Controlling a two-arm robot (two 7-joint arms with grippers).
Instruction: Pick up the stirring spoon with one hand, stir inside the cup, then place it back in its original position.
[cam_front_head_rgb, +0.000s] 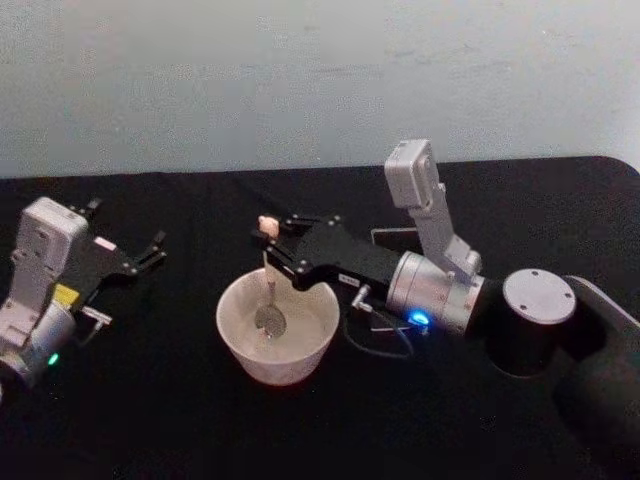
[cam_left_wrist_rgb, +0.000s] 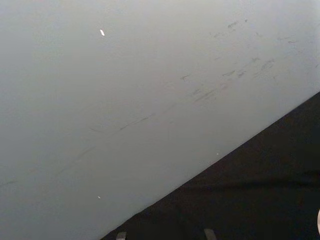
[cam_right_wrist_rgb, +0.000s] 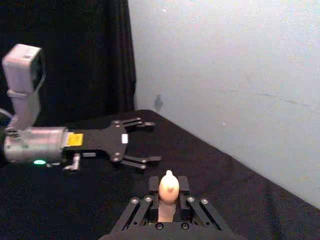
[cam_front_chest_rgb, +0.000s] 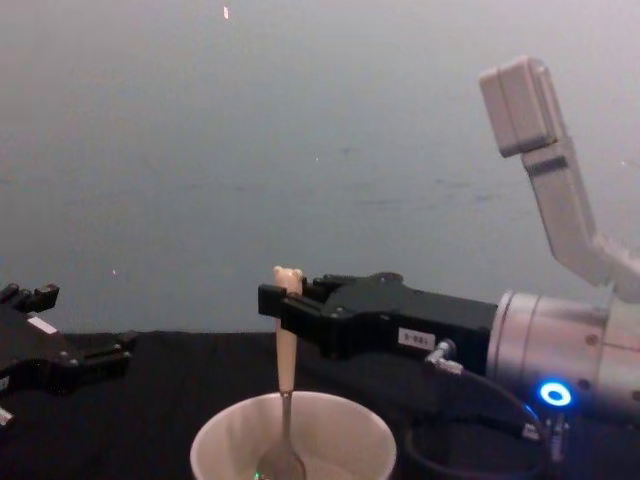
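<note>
The stirring spoon (cam_front_head_rgb: 268, 285) is held nearly upright in the cream cup (cam_front_head_rgb: 240, 345). Its metal bowl hangs above the cup's floor and its bear-head top pokes up above the fingers. My right gripper (cam_front_head_rgb: 272, 250) reaches in from the right and is shut on the beige handle, just under the bear head (cam_right_wrist_rgb: 168, 186). From the chest, the spoon (cam_front_chest_rgb: 286, 350) drops straight from the right gripper (cam_front_chest_rgb: 283, 305) into the cup (cam_front_chest_rgb: 330, 440). Behind the right arm, the thin rim of the clear holder (cam_front_head_rgb: 392, 238) partly shows. The left gripper (cam_front_head_rgb: 128, 232) hangs open at the far left.
The black-covered table (cam_front_head_rgb: 150, 420) meets a pale wall (cam_front_head_rgb: 300, 80) at its back edge. The right arm's forearm and its cable (cam_front_head_rgb: 380, 345) lie just right of the cup. The open left gripper (cam_right_wrist_rgb: 150, 142) faces the right gripper (cam_right_wrist_rgb: 168, 200) across bare cloth.
</note>
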